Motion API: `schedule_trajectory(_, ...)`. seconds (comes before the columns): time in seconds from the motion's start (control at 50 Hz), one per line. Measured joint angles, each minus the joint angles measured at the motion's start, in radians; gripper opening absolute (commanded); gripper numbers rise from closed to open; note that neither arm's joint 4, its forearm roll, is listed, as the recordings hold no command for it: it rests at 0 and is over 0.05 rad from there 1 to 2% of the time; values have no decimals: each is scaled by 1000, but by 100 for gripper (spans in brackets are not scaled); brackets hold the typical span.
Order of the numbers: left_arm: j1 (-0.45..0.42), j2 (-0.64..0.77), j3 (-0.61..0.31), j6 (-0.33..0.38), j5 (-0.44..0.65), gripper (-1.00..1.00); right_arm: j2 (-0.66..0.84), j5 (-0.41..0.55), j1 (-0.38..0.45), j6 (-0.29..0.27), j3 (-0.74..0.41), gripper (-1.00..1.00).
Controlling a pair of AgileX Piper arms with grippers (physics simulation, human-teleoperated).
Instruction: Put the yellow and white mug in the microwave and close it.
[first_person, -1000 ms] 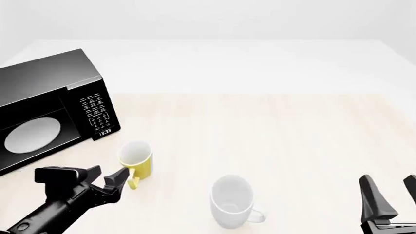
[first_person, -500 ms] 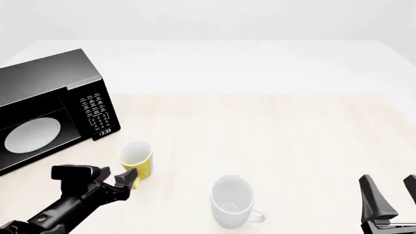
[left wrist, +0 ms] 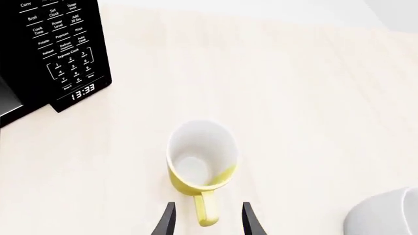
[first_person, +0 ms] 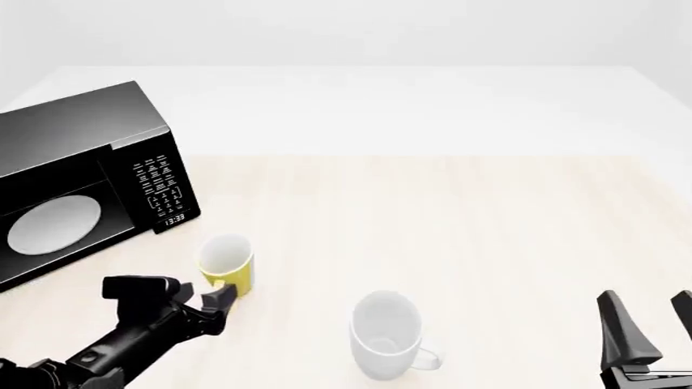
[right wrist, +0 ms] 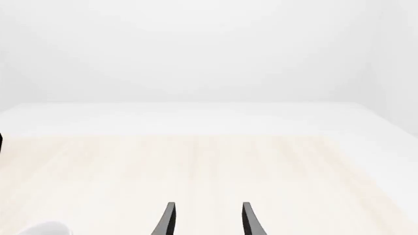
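By microwave (first_person: 81, 182): yellow and white mug (first_person: 226, 265), upright.

Microwave (first_person: 87, 182) sat far left on the table (first_person: 454, 219), keypad side toward centre. Yellow and white mug (first_person: 226, 264) stood upright just in front-right of it. Larger mug (first_person: 385, 334) stood nearer and right of that one. Left gripper (first_person: 206, 304) straddled the small mug's handle (left wrist: 206, 211); right gripper (first_person: 649, 332) was at the near right edge.

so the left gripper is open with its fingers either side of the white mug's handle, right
Not quite: in the left wrist view the open left gripper has its fingers either side of the handle of the yellow and white mug, not the white mug, which stands apart.
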Motion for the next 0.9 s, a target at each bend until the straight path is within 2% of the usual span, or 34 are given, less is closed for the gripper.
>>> schedule_trajectory(0.9, -15, 257, -43, -62, -110, 100, 0, 0, 0, 0, 0, 100)
